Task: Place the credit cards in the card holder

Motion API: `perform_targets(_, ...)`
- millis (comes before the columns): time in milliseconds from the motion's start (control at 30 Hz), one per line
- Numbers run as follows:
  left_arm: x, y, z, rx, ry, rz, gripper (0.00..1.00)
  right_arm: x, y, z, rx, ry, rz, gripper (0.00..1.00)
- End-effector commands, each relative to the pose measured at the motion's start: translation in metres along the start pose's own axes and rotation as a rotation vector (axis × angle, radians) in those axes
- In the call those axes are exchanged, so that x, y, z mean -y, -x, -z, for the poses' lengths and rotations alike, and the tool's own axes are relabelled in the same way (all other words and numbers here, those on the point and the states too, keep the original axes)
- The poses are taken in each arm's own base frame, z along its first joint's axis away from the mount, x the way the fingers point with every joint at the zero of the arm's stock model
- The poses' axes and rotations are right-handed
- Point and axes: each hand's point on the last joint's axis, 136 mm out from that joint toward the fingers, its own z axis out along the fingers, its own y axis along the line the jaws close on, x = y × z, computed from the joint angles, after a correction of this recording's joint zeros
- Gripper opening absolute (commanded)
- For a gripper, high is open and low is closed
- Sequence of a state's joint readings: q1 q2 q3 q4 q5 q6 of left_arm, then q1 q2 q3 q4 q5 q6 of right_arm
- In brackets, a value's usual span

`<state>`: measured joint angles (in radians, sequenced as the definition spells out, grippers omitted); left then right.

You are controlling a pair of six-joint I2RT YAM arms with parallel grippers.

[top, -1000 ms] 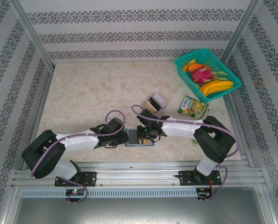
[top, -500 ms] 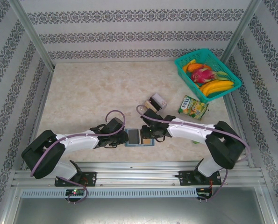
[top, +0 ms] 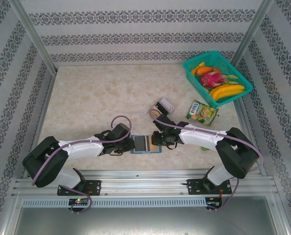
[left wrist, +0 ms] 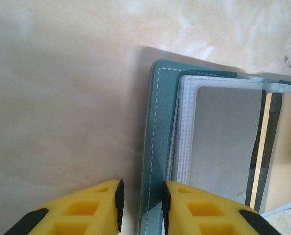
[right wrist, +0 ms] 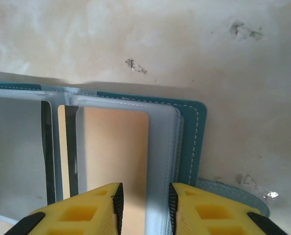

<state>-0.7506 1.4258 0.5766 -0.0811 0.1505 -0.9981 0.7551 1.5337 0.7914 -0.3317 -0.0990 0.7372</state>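
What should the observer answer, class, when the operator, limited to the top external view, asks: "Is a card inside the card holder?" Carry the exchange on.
Observer: Yes. In the right wrist view, a tan card shows behind the clear window on the right half of the card holder.
Operator: Are the right fingers gripping that card?
Observer: No. The right fingers stand apart over the window, with nothing clamped between them.
Operator: And the left side?
Observer: In the left wrist view, the left fingers are also apart, and the holder's stitched left edge lies in the gap between them. I cannot tell whether they press on it.
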Motion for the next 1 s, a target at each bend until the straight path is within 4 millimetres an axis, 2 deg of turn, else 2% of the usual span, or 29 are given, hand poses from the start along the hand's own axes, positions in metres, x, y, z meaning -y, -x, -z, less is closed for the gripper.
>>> perform_targets(0, 0.012, 0.007, 0.005, 0.012, -0.031, -0.019, 0.3, -0.005, -0.002, -0.005, -0.015, 0.026, -0.021, 0.33)
perform_targets(233, 0.012, 0.007, 0.005, 0.01, -0.03, -0.02, 0.3, -0.002, -0.005, -0.013, -0.037, 0.009, -0.031, 0.34)
perform_targets(400, 0.013, 0.007, 0.005, 0.011, -0.032, -0.02, 0.3, -0.015, -0.004, -0.015, -0.042, 0.069, -0.03, 0.34)
perform_targets(567, 0.015, 0.008, 0.006, 0.013, -0.037, -0.02, 0.3, -0.026, 0.004, -0.005, -0.009, 0.129, -0.048, 0.34)
perform_targets(767, 0.015, 0.008, 0.006, 0.011, -0.033, -0.02, 0.3, -0.03, 0.011, 0.012, 0.031, 0.175, -0.068, 0.34)
perform_targets(967, 0.015, 0.008, 0.005, 0.008, -0.033, -0.022, 0.3, -0.032, 0.011, 0.015, 0.03, 0.224, -0.096, 0.34)
